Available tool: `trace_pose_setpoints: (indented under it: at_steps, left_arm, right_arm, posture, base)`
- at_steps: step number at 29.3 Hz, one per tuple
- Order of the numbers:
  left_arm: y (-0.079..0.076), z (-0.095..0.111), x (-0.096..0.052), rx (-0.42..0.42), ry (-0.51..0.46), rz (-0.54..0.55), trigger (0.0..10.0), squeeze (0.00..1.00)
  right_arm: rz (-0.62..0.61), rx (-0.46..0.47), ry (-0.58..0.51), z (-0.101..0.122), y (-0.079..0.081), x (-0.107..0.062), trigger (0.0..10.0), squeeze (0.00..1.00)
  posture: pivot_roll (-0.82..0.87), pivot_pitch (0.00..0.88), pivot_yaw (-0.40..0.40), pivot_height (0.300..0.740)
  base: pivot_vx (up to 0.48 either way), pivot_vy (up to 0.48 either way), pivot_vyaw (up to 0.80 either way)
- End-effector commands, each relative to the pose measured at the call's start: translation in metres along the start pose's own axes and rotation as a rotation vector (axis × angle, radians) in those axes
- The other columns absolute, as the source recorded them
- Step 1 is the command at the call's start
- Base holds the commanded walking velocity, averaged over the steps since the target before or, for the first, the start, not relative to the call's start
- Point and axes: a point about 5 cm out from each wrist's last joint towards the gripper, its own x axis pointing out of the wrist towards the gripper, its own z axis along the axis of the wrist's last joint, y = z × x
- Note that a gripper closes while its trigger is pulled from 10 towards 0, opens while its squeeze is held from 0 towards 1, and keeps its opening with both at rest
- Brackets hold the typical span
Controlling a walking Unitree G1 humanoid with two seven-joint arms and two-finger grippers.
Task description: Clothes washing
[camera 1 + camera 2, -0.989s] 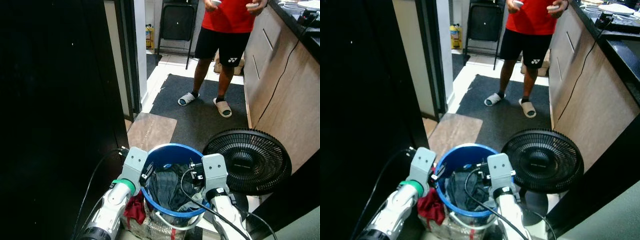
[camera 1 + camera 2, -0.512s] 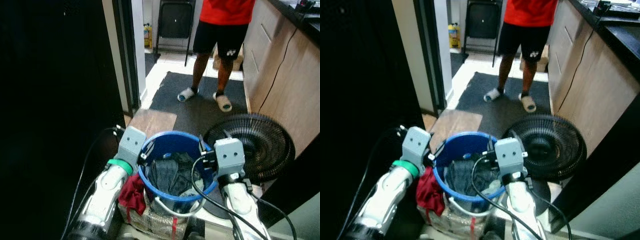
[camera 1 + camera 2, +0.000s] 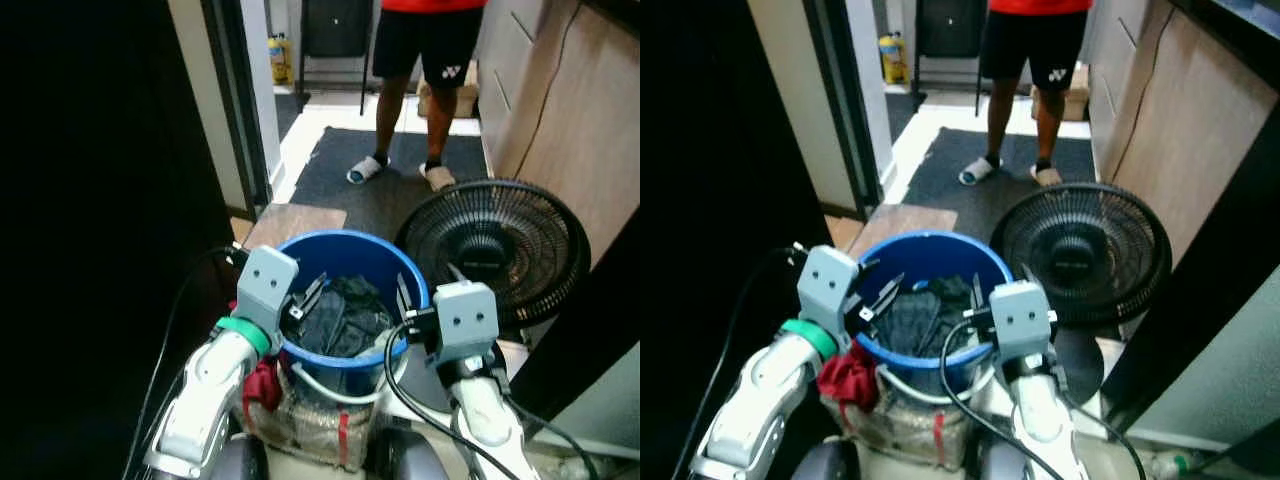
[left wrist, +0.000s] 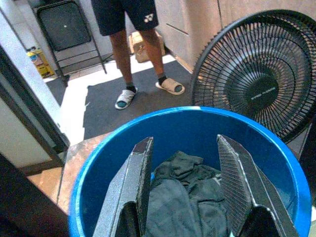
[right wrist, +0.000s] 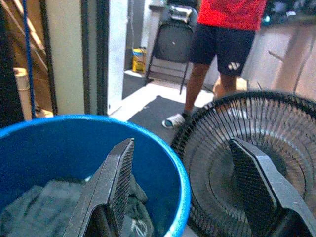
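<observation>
A blue bucket (image 3: 395,265) stands just in front of me, holding dark grey clothes (image 3: 340,312). It rests on a silvery woven bag (image 3: 310,432), and a red cloth (image 3: 262,385) hangs at its left side. My left gripper (image 3: 308,293) is open at the bucket's left rim, its fingers (image 4: 134,182) over the clothes (image 4: 182,200) inside. My right gripper (image 3: 402,296) is open at the right rim; in the right wrist view the blue rim (image 5: 178,195) runs between its two fingers (image 5: 114,180).
A black floor fan (image 3: 492,245) lies tilted right beside the bucket. A person in black shorts and slippers (image 3: 420,60) stands on a dark mat (image 3: 375,195) ahead. A dark wall and door frame (image 3: 225,120) are to the left, wooden cabinets (image 3: 560,110) to the right.
The whole view has shifted and tilted further down, so the bucket and fan sit higher in frame. My right gripper has moved slightly outward to the bucket's right rim.
</observation>
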Motion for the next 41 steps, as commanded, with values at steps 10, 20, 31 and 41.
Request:
trace_pose_setpoints:
  at_steps: [10,20,31,41]
  left_arm:
    - [0.003,0.001,-0.001,-0.009,0.053,0.032,10.0,0.00]
    - [0.005,0.005,0.003,-0.045,0.061,0.065,10.0,0.00]
    - [0.014,0.013,0.024,-0.145,0.092,0.137,10.0,0.00]
    - [0.015,0.031,0.047,-0.225,0.111,0.141,10.0,0.00]
  right_arm:
    - [0.004,0.027,0.052,-0.004,0.003,-0.001,10.0,0.00]
    - [0.019,0.034,0.054,-0.003,0.007,0.002,10.0,0.00]
    - [0.049,0.016,0.073,-0.010,0.011,0.012,10.0,0.00]
    - [0.231,-0.009,0.104,-0.016,0.034,0.029,10.0,0.00]
  posture:
    - [-0.05,0.069,0.117,0.532]
    - [-0.04,0.060,0.110,0.491]
    - [-0.02,0.065,0.107,0.478]
    - [0.05,0.096,0.086,0.478]
  base:
    - [0.000,0.000,0.00]
    - [0.000,0.000,0.00]
    - [0.000,0.000,0.00]
    - [0.000,0.000,0.00]
